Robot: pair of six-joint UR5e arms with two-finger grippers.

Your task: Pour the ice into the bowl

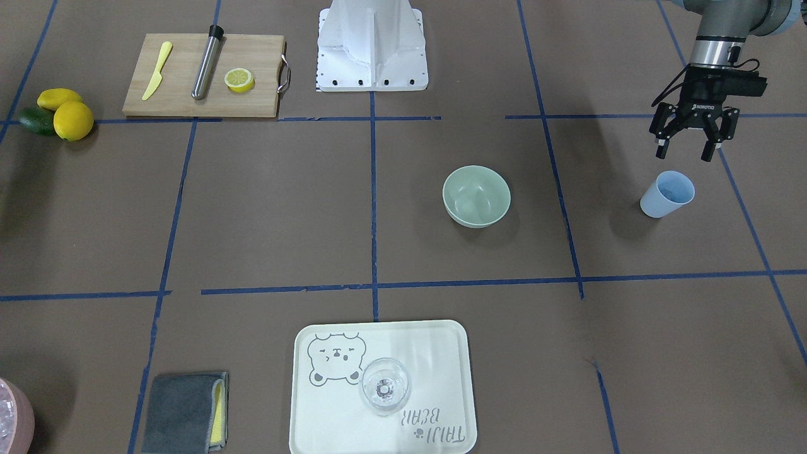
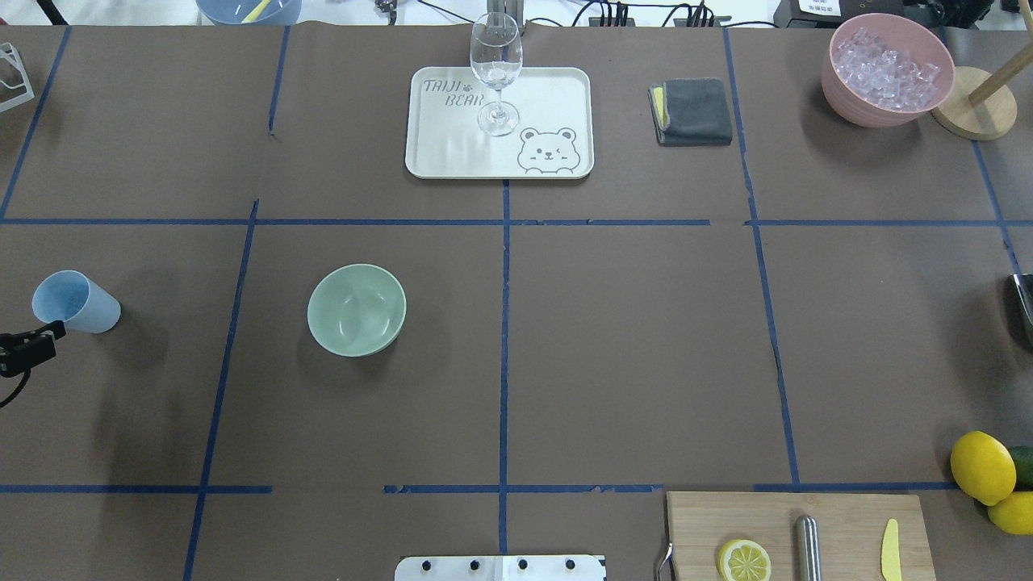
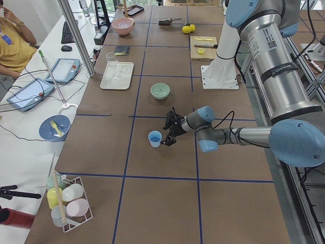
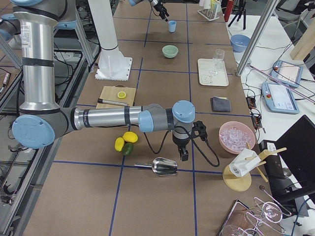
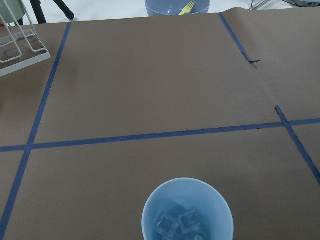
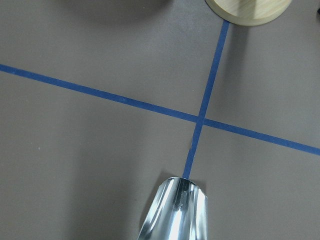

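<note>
The sage-green bowl [image 1: 476, 197] stands empty near the table's middle; it also shows in the overhead view [image 2: 356, 310]. A light blue cup [image 1: 667, 194] stands upright off to the robot's left of the bowl. In the left wrist view the cup [image 5: 187, 212] holds a few clear ice cubes [image 5: 178, 224]. My left gripper [image 1: 687, 149] is open and empty, just on the robot's side of the cup and not touching it. My right gripper [image 4: 183, 153] hovers near a metal scoop; it is open.
A pink container of ice [image 2: 886, 68], a grey cloth [image 2: 692, 111] and a white tray [image 2: 452, 157] with a wine glass [image 2: 495, 73] line the far edge. A cutting board [image 2: 795, 528] and lemons [image 2: 983, 468] sit near the right. The metal scoop [image 6: 175, 210] lies on the table.
</note>
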